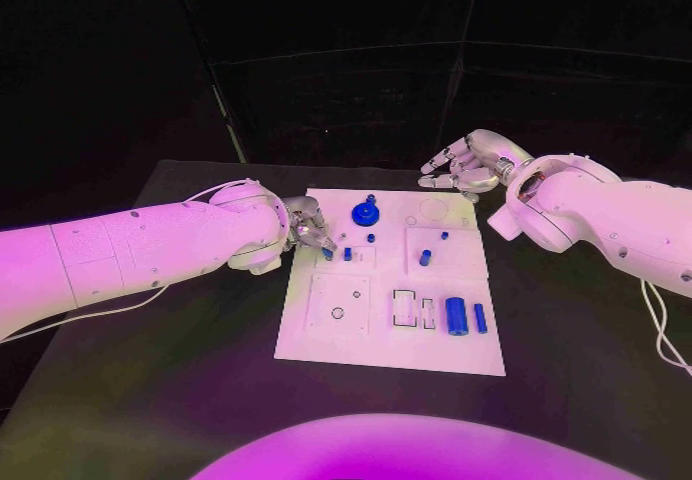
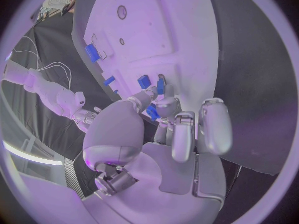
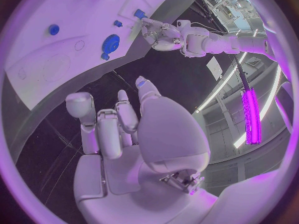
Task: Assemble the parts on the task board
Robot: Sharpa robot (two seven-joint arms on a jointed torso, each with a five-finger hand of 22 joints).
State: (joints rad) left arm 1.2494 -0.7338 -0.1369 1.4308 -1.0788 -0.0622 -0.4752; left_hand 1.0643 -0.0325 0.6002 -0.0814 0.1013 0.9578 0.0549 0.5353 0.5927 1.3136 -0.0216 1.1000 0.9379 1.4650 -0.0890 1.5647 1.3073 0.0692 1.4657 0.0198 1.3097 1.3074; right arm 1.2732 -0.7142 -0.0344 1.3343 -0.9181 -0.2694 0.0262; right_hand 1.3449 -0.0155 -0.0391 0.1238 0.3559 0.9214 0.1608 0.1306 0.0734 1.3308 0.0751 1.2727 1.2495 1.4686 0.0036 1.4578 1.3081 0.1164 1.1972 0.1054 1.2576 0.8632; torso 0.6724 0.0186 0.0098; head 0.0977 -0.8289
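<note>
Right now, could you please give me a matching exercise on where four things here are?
Things: 1 silver left hand; 2 silver right hand; 3 large blue cylinder; 4 round blue disc.
Places: a far middle of the white task board; b board's left edge; c beyond its far right corner; d its near right part.
Pairs: 1-b, 2-c, 3-d, 4-a.

Left hand (image 1: 309, 228) crowds the task board (image 1: 329, 340) (near half open), right hand (image 1: 459, 168) beyond.

Dim dark room, glare on the task board (image 1: 392, 345), perhaps overexposed; fisheye-bent wrist views.
</note>
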